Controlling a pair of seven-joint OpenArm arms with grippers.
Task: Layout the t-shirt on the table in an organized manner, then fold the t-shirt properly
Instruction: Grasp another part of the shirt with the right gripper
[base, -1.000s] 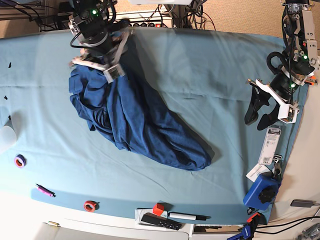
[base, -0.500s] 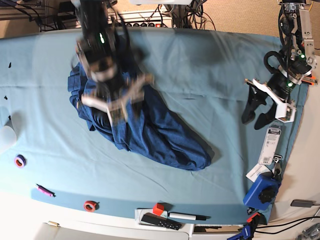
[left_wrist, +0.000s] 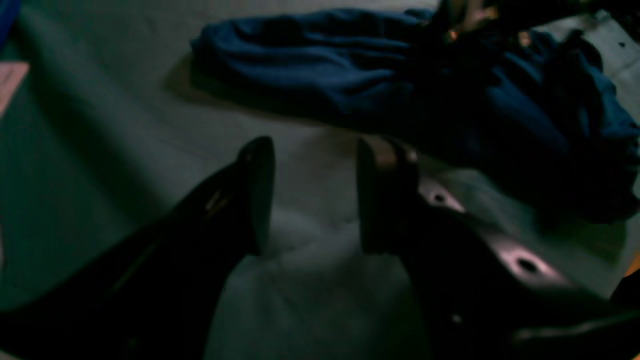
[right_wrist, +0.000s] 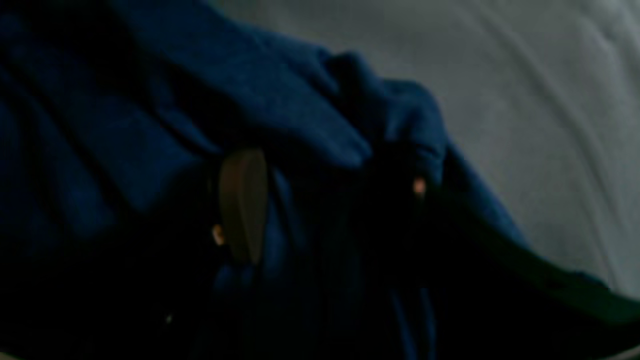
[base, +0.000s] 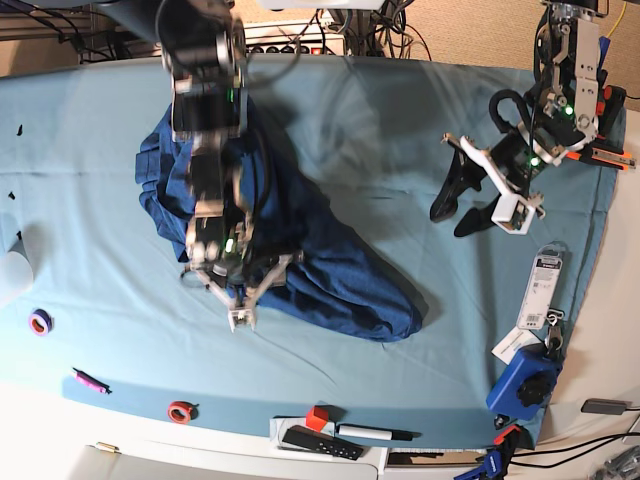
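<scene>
The dark navy t-shirt (base: 320, 265) lies crumpled in a long heap on the teal-covered table (base: 90, 180), left of centre. My right gripper (base: 238, 290) reaches down onto the shirt's near edge. In the right wrist view the right gripper (right_wrist: 330, 200) stands open, its fingers (right_wrist: 243, 205) pressed among the folds of the t-shirt (right_wrist: 280, 110). My left gripper (base: 452, 218) hangs open over bare cloth to the right of the shirt. In the left wrist view the left gripper (left_wrist: 315, 195) holds nothing, and the t-shirt (left_wrist: 350, 65) lies ahead of it.
Along the near edge sit a purple tape roll (base: 40, 322), a pink pen (base: 90, 381), a red tape roll (base: 181, 411), a red cube (base: 317, 418), a black remote (base: 320, 443) and a marker (base: 375, 433). A blue device (base: 525, 385) and paper tags (base: 545, 290) lie at the right.
My right arm swept from the table's far edge across the shirt to its near edge. My left arm moved left, toward the middle of the table, jaws still apart.
</scene>
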